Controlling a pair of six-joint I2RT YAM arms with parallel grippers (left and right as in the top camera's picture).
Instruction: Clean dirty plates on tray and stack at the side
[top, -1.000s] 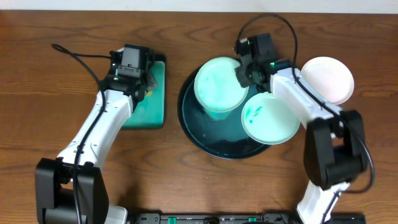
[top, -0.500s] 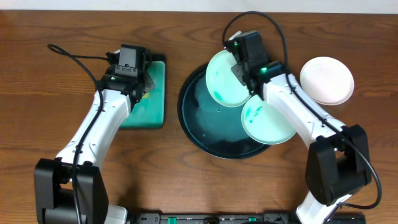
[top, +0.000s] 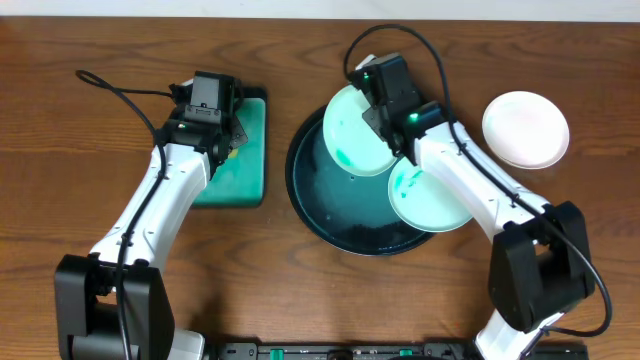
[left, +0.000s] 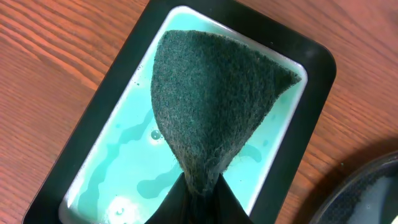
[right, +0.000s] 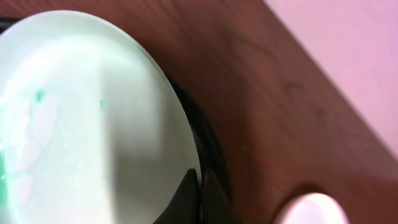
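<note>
Item: smeared plate, gripped at its rim by my right claw.
Plate tilted over far edge of black tray; my left claw clamped on scouring pad over teal tray.

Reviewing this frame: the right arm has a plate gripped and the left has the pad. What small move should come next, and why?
Probably carry the scouring pad, pinched in the left gripper above the teal rectangular tray, across toward the plate. The right gripper holds that plate by its rim over the black tray, and its teal smears look unscrubbed.
</note>
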